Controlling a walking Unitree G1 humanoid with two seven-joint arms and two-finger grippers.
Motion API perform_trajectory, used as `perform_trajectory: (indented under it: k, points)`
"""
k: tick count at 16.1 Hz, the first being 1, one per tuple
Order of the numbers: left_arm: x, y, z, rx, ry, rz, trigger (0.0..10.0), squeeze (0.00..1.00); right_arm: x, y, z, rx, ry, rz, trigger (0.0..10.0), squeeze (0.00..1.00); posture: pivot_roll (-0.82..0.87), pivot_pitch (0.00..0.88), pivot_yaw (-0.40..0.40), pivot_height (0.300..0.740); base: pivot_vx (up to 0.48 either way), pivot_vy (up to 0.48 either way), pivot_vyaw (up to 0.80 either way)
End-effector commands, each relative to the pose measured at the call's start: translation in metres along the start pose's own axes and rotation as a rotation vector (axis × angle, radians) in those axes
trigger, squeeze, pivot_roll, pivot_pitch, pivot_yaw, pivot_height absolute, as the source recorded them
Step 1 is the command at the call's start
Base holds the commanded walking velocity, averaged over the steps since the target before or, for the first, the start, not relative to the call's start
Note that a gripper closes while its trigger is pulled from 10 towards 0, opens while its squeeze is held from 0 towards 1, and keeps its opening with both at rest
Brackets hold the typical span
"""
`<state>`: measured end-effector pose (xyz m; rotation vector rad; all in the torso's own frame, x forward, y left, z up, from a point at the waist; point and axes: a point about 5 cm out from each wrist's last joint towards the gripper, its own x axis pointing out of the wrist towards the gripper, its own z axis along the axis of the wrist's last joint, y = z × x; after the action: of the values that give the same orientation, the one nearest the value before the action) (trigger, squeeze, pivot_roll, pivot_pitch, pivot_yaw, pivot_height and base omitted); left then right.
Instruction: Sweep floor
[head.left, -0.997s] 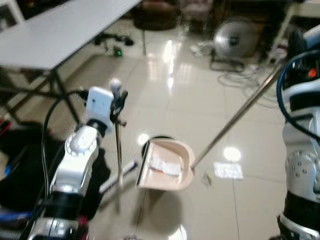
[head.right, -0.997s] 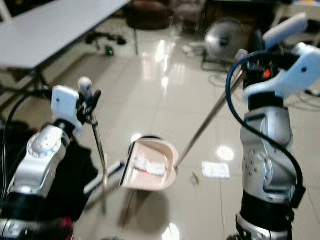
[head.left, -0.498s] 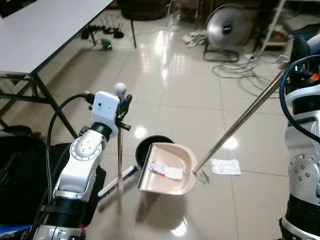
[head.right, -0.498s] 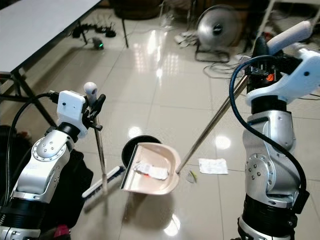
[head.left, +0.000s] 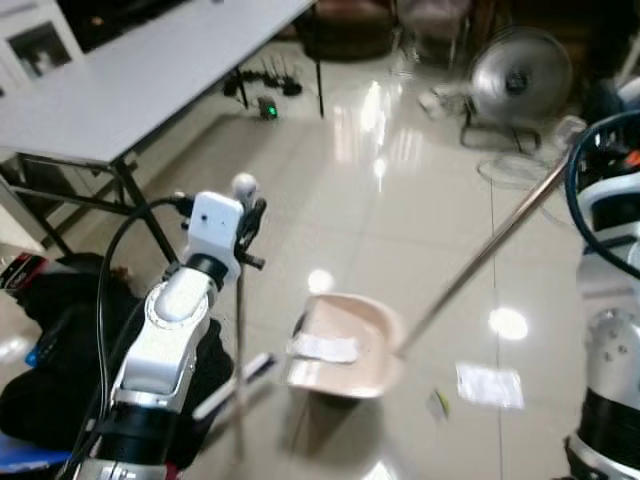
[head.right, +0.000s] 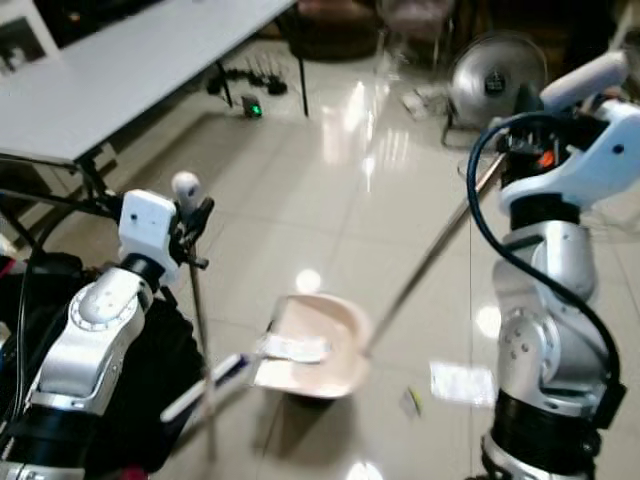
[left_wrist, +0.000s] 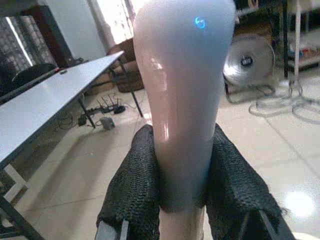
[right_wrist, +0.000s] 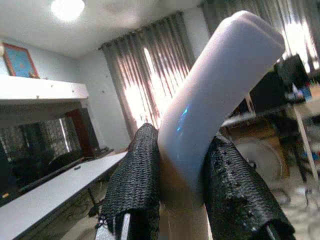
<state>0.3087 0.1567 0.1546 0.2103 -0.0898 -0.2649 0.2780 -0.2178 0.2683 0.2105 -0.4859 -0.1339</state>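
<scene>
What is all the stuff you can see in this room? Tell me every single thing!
dustpan: one, beige, held above the floor between the arms, on a long metal pole.
paper scrap in pan: one, white, inside the dustpan.
broom: one, thin metal stick with a pale knob on top, brush end low by the dustpan.
paper on floor: one, white, right of the dustpan.
small bit: one, yellowish, near that paper.
table: one, white, far left.
fan: one, grey, far right on the floor.
cables: dark tangle under the table.
black bag: one, low left.
left gripper: black, holding the broom.
right gripper: black, holding the dustpan handle.
</scene>
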Motion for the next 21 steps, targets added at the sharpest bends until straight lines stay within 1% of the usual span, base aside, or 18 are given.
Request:
perform_trajectory:
  k: [1,5,6,7,8,9,11,12,13,16,17,18,19,21]
  points:
    - [-0.001,0.011,0.009,0.045,-0.029,0.028,10.0,0.00,0.001,0.012,0.011,0.040,-0.057,0.039,10.0,0.00,0.00,0.007,0.038,0.740,0.390,0.000,0.00]
    - [0.000,0.009,0.009,0.045,-0.030,0.022,10.0,0.00,0.001,0.011,0.011,0.040,-0.062,0.035,10.0,0.00,0.00,0.000,0.043,0.740,0.388,0.000,0.00]
    - [0.000,0.008,0.009,0.027,-0.033,0.013,10.0,0.00,0.000,0.010,0.010,0.038,-0.063,0.032,10.0,0.00,0.00,0.000,0.044,0.740,0.000,0.000,0.00]
    - [-0.001,0.007,0.008,0.030,-0.025,0.001,10.0,0.00,-0.001,0.009,0.009,0.035,-0.061,0.028,10.0,0.00,0.01,0.000,0.047,0.740,0.000,0.000,0.00]
    - [-0.003,0.007,0.005,0.052,-0.009,-0.005,10.0,0.00,-0.002,0.009,0.008,0.032,-0.061,0.025,10.0,0.00,0.01,0.000,0.047,0.740,0.000,0.000,0.00]
    - [-0.003,0.007,0.005,0.056,-0.013,-0.001,10.0,0.00,-0.002,0.009,0.008,0.028,-0.061,0.026,10.0,0.00,0.00,0.000,0.048,0.740,0.000,0.000,0.00]
    - [-0.004,0.014,0.006,0.054,-0.020,0.047,10.0,0.00,-0.002,0.010,0.008,-0.003,-0.072,0.038,10.0,0.00,0.01,0.000,0.046,0.740,0.000,0.000,0.00]
    - [-0.005,0.018,0.002,0.090,0.005,0.061,10.0,0.00,-0.002,0.015,0.008,-0.040,-0.099,0.074,10.0,0.00,0.01,0.000,0.045,0.740,0.000,0.000,0.00]
    - [-0.006,0.019,0.002,0.093,0.008,0.061,10.0,0.00,-0.002,0.017,0.008,-0.049,-0.107,0.086,10.0,0.00,0.01,0.000,0.045,0.740,0.000,0.000,0.00]
    - [-0.011,0.019,-0.004,0.112,0.041,0.050,10.0,0.00,-0.001,0.033,0.004,-0.120,-0.131,0.191,10.0,0.00,0.01,0.000,0.044,0.740,0.000,0.000,0.00]
    - [-0.012,0.019,-0.005,0.117,0.046,0.050,10.0,0.00,-0.001,0.040,0.003,-0.143,-0.141,0.225,10.0,0.00,0.02,0.000,0.043,0.740,0.000,0.000,0.00]
    - [-0.013,0.019,-0.006,0.115,0.051,0.054,10.0,0.00,0.000,0.050,0.002,-0.181,-0.174,0.274,10.0,0.00,0.02,0.000,0.041,0.740,0.000,0.000,0.00]
    - [-0.013,0.019,-0.007,0.116,0.054,0.056,10.0,0.00,0.000,0.056,0.000,-0.182,-0.194,0.301,10.0,0.00,0.02,0.000,0.039,0.740,0.000,0.000,0.00]
    - [-0.013,0.019,-0.007,0.119,0.056,0.058,10.0,0.00,-0.003,0.068,-0.010,-0.151,-0.202,0.346,10.0,0.00,0.03,0.000,0.036,0.740,0.000,0.000,0.00]
